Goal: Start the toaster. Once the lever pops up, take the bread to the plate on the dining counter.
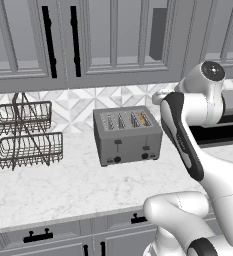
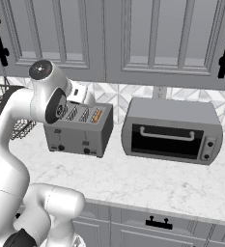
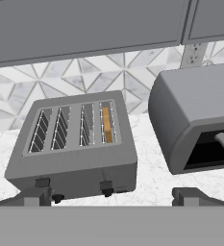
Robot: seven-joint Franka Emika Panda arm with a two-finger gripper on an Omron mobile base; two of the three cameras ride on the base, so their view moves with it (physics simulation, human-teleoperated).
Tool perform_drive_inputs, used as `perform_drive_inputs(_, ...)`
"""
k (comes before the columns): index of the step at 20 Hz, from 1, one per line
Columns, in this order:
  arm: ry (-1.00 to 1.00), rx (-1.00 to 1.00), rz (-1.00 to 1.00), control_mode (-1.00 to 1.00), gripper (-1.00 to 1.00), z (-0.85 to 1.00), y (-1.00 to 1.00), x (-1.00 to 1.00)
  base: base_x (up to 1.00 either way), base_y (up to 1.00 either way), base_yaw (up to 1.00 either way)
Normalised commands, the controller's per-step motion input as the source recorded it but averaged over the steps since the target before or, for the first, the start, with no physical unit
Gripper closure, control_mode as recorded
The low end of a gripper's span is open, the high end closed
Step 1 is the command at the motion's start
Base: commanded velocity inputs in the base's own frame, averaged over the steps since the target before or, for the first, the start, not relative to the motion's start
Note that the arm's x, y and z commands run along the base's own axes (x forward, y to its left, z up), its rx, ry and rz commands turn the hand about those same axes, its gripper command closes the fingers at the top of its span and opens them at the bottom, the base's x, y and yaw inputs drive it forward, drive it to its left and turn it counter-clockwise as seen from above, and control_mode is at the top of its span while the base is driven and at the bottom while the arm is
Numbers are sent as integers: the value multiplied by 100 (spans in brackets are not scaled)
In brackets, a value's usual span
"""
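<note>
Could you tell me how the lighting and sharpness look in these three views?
Left base view: flat, even light, only a faint shadow under the toaster. Right base view: no glare on the oven. Hand view: sharp but tilted; the bread reads clearly.

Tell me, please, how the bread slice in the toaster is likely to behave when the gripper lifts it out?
The bread looks thin and small, so probably light and fairly stiff. It sits deep in the rightmost slot of the toaster, edge up, so it may scrape or catch on the slot wires. A thin slice could crack if the open gripper squeezes hard.
</note>
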Motion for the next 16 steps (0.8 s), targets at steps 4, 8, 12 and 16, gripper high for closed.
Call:
perform_drive_inputs(4, 0, 0, 0, -100, -100, 0, 0, 0, 0, 0, 0)
perform_drive_inputs(8, 0, 0, 0, -100, -100, 0, 0, 0, 0, 0, 0)
perform_drive_inputs(12, 0, 0, 0, -100, -100, 0, 0, 0, 0, 0, 0)
perform_drive_inputs(16, 0, 0, 0, -100, -100, 0, 0, 0, 0, 0, 0)
